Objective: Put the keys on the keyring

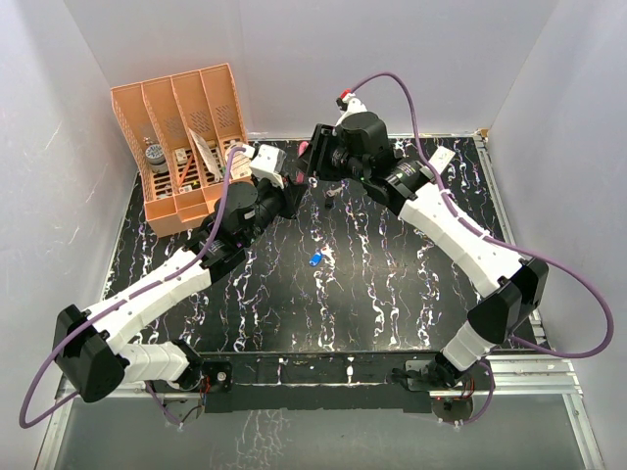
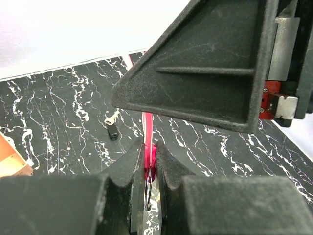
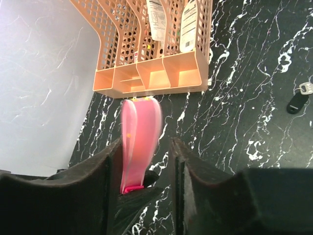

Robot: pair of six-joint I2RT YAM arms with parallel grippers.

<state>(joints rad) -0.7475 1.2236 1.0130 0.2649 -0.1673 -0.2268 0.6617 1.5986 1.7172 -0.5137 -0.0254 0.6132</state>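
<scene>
The left gripper (image 2: 148, 164) is clamped tight on the keyring (image 2: 147, 128). Its two fingers pinch the red-pink strap near the end that carries the dark metal ring, and that ring hangs in the slit between the fingers on the side nearest the wrist camera. From that pinch the strap's long axis runs straight out past the fingertips and up behind one finger of the right gripper.

In the right wrist view the strap is a narrow, slightly blurred loop. It lies lengthwise between the fingers of the right gripper (image 3: 145, 147), with its rounded closed end pointing away from the camera toward the orange mesh file organizer (image 3: 151, 73). Those jaws stand partly apart around the loop. It lies right against one finger, and whether they touch cannot be told. Black table shows between it and the other finger, so it is not squeezed.

Both grippers meet above the far part of the black marbled table (image 1: 392, 294), just beside the organizer.

Neither key is on the ring:
- **Dark key** (image 2: 113, 131): it lies flat on the table near the grippers, with its silver blade toward the white wall.
- **Blue key** (image 1: 314, 258): it lies alone near the middle of the table, well apart from both grippers; which way it points is too small to tell.
</scene>
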